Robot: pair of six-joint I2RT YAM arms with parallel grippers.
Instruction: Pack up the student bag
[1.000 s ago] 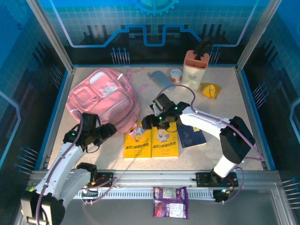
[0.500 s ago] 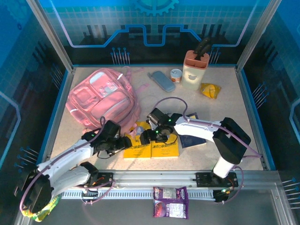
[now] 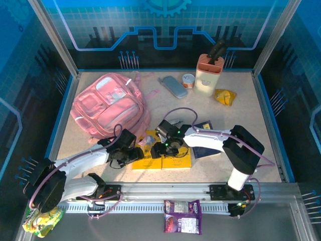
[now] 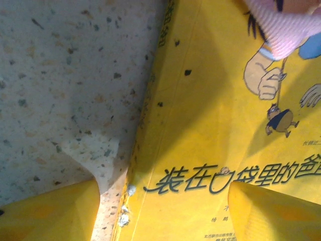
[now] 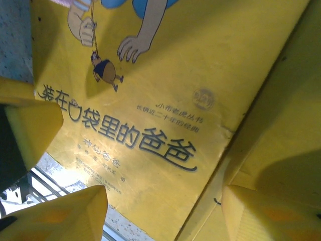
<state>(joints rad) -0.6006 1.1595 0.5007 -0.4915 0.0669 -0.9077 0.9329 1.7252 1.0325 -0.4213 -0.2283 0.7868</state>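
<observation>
The pink student bag [image 3: 108, 105] lies at the back left of the table. In front of it two yellow books lie side by side, the left book [image 3: 145, 161] and the right book [image 3: 181, 158]. My left gripper [image 3: 134, 153] is open and low over the left book's left edge [image 4: 145, 125]; one fingertip [image 4: 50, 211] is over the table, the other over the cover. My right gripper [image 3: 163, 148] is open over the same book [image 5: 165, 90], straddling its right edge, with one fingertip [image 5: 266, 216] above the right book [image 5: 291, 100]. Nothing is held.
A dark blue book [image 3: 205, 145] lies right of the yellow pair. At the back stand a grey pencil case [image 3: 173, 86], a small jar [image 3: 188, 80], a tall holder [image 3: 208, 75] and a yellow packet [image 3: 225, 96]. A purple packet [image 3: 182, 222] sits on the front rail.
My left gripper has swung right from beside the bag onto the left book's edge. The right gripper has moved nearer over that book, and its jaws have narrowed a little.
</observation>
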